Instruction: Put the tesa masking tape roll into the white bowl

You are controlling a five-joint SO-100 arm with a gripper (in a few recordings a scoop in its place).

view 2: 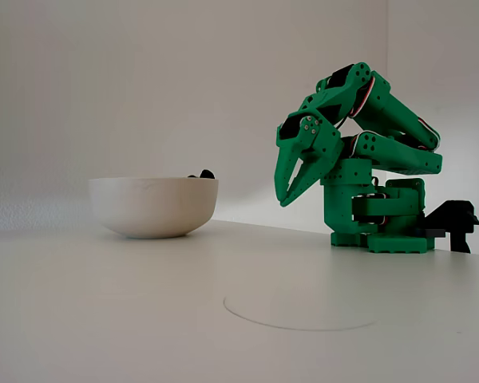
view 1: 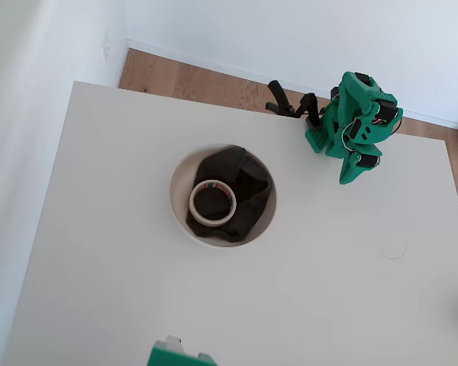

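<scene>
surface: white table [view 1: 137, 305] | on it: white bowl [view 1: 182, 217], green arm base [view 2: 379, 231]

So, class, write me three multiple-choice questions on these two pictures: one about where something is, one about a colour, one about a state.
1. Where does the tape roll lie?
A. In the bowl, on the dark cloth
B. On the table beside the bowl
C. Between the fingers

2. What colour is the arm?
A. Orange
B. Green
C. Black

3. How is the gripper?
A. Holding the tape
B. Holding the bowl
C. Empty, fingers together

Answers: 1 A, the overhead view shows the ring on the cloth inside the rim. 2 B, green in both views. 3 C, the fixed view shows the fingers meeting, holding nothing.
</scene>
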